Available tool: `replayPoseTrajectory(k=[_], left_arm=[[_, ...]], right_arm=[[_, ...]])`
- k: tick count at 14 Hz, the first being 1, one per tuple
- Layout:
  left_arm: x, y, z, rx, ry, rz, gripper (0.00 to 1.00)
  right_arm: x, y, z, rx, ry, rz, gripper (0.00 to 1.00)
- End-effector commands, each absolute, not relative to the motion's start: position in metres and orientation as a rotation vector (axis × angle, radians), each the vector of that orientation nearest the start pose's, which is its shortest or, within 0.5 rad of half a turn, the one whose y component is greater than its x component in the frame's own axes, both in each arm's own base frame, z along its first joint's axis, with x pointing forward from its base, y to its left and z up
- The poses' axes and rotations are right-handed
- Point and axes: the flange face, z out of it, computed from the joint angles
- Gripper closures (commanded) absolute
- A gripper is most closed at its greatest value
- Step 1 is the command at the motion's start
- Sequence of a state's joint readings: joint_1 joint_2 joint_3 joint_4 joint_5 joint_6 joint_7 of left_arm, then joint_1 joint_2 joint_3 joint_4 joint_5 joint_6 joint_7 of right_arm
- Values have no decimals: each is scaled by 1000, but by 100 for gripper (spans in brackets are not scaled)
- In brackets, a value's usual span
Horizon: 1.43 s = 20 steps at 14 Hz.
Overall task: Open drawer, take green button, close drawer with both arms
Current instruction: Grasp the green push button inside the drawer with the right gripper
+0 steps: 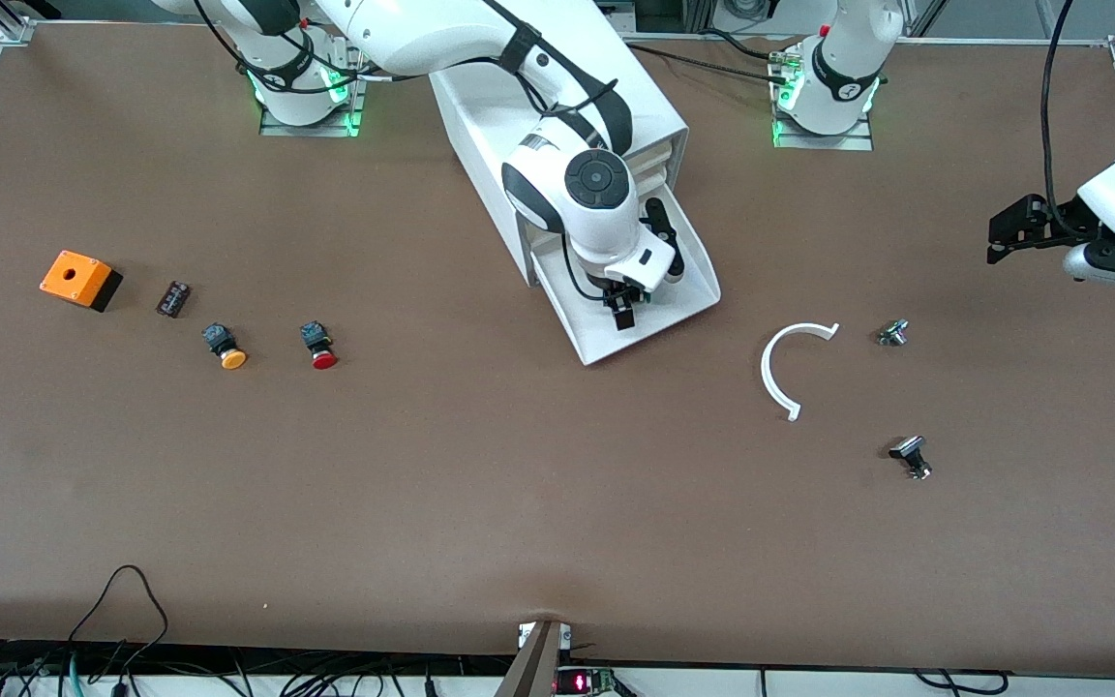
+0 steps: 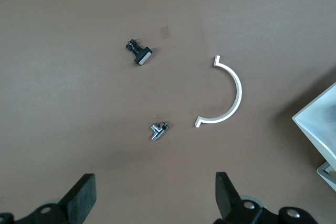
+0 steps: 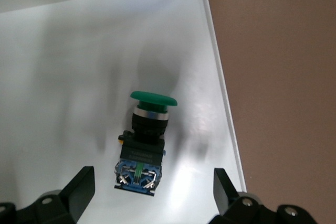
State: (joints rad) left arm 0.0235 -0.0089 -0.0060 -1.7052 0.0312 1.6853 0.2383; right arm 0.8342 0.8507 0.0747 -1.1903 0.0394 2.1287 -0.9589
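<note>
The lowest drawer [image 1: 582, 324] of the white cabinet [image 1: 480, 155] stands pulled out toward the front camera. The green-capped button [image 3: 144, 140] lies on its side on the drawer floor [image 3: 63, 77]. My right gripper [image 3: 154, 192] hangs just over it, open, with the button's blue terminal end between the fingers and untouched. In the front view the right gripper [image 1: 623, 312] and its wrist hide the button. My left gripper [image 1: 1003, 237] waits open over bare table at the left arm's end. In its own wrist view the left gripper [image 2: 156, 195] holds nothing.
A white C-shaped piece [image 1: 790, 368], a small metal part [image 1: 892, 333] and a black part [image 1: 911, 457] lie toward the left arm's end. Toward the right arm's end lie an orange box [image 1: 79, 279], a small dark block [image 1: 173, 298], an orange-capped button [image 1: 224, 347] and a red-capped button [image 1: 318, 346].
</note>
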Motion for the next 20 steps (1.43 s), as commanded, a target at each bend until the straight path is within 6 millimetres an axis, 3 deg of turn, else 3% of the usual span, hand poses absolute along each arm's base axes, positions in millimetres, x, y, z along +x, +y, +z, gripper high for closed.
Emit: replayPoseTrajectory(k=[1, 13, 16, 20], left_arm=[[552, 12, 580, -3105, 331, -4, 0], [552, 12, 581, -3105, 331, -4, 0], [553, 12, 580, -3105, 333, -1, 0], [553, 12, 580, -3105, 333, -1, 0]], right_arm=[[487, 602, 274, 2015, 2502, 169, 0], [485, 605, 256, 2060, 2467, 173, 2], [484, 606, 256, 2052, 2470, 176, 28], [488, 607, 262, 2058, 2461, 230, 48]])
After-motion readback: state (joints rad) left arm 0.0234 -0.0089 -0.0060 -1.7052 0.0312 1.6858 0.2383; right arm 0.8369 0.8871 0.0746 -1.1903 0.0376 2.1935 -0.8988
